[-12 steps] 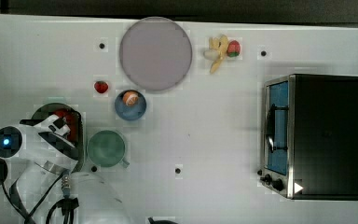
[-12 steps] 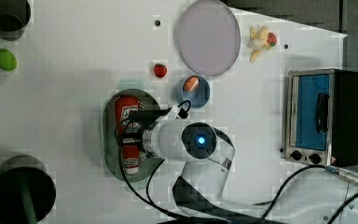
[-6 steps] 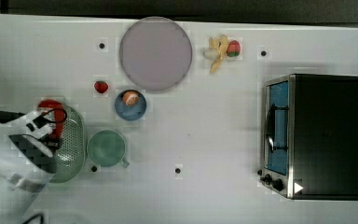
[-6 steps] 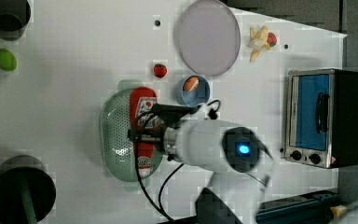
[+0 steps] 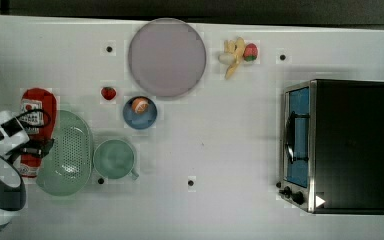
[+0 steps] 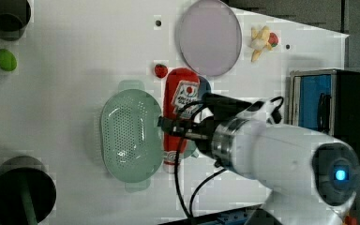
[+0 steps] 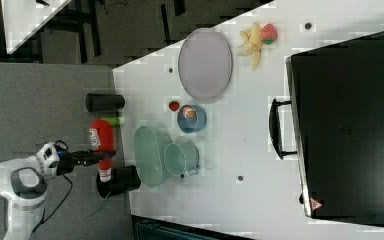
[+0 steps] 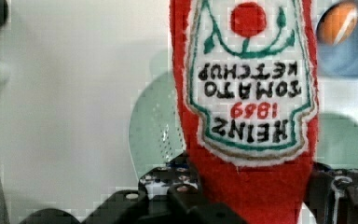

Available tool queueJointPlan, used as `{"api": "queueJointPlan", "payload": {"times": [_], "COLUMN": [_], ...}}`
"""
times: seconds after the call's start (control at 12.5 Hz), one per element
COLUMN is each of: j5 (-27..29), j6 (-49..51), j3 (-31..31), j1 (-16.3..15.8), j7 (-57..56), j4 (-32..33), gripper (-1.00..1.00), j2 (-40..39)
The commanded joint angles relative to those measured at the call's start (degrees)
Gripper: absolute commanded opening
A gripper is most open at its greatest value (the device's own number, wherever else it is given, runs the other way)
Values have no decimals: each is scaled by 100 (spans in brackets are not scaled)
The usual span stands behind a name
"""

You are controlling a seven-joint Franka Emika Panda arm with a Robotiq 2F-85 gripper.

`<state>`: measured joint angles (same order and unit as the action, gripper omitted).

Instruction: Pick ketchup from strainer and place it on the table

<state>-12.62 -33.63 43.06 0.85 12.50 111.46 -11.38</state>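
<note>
Ketchup [image 6: 181, 108] hangs clear above the table [image 5: 230, 150], clamped in the gripper [image 6: 176, 127], whose jaws press on the bottle's lower red body below the label; the wrist view shows the dark fingers [image 8: 186, 191] on either side of the bottle. The bottle lies level, out of the strainer [image 5: 67, 152]. In the left view it appears just off the strainer's right rim. The pale green strainer sits on the table with nothing inside its perforated bowl. Beside it stands a green cup [image 5: 114, 159], also holding nothing. A blue bowl [image 5: 140, 112] contains one small orange piece. The grey-lilac plate [image 5: 166, 57] is bare, and a small strawberry [image 5: 108, 93] lies on the table near the bowl.
</note>
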Motion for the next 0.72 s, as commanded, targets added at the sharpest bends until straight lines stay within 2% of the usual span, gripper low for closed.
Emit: {"api": "queueJointPlan", "payload": {"times": [0.08, 0.4, 0.72], "j5": [-12, -17, -19], "j6": [275, 70, 32], "j3": [-381, -1017, -1629], "j1": [667, 1234, 1613], "j7": [-885, -1252, -1847], "j4": [-69, -151, -111], "gripper": [21, 21, 21], "j2": [-116, -115, -116]}}
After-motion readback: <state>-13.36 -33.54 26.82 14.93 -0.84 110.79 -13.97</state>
